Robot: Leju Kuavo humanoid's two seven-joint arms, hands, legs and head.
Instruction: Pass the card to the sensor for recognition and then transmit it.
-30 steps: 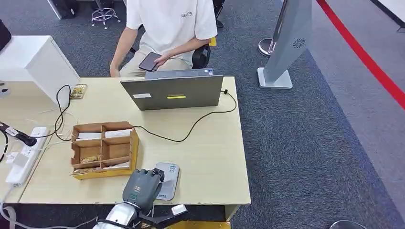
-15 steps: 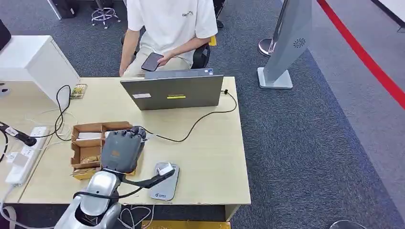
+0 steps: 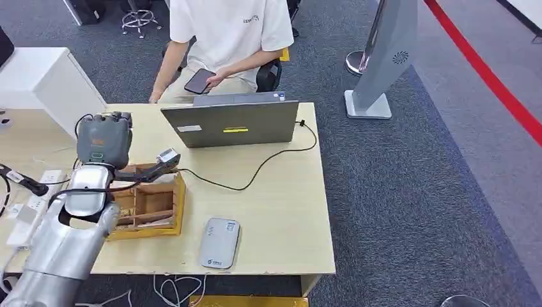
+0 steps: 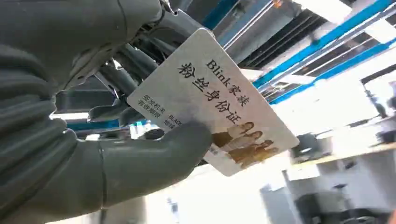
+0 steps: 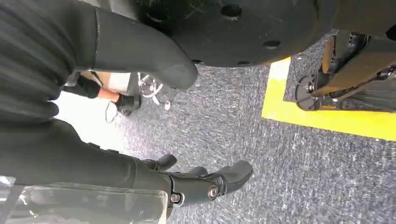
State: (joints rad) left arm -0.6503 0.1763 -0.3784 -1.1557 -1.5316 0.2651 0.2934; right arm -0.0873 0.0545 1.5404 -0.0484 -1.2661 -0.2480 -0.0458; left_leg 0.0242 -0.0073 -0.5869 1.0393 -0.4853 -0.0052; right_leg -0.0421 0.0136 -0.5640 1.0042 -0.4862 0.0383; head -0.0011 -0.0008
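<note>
We are looking down at the grey sensor [image 3: 218, 242], which is lying flat near the front edge of the pale wooden table [image 3: 281, 211], well apart from our hands. Just beyond it on the left, the compartmented cardboard box [image 3: 153, 204] is sitting on the tabletop, partly behind our left arm. Our left hand [image 3: 104, 139] is hovering above the table's left side, past the box, with its back turned toward us. In the left wrist view we are pinching the card [image 4: 212, 100] between the thick thumb [image 4: 154, 156] and the darker fingers behind it; the card is white with printed characters and a small group picture, held up in the air off the table. Our right hand [image 5: 140, 116] is hanging over the grey carpet, holding nothing, fingers loosely apart. Farther back, the laptop [image 3: 231, 123] is standing open, its black cable [image 3: 268, 160] trailing across the table. Behind it a person [image 3: 227, 38] in a white shirt is sitting, holding a phone [image 3: 199, 80].
</note>
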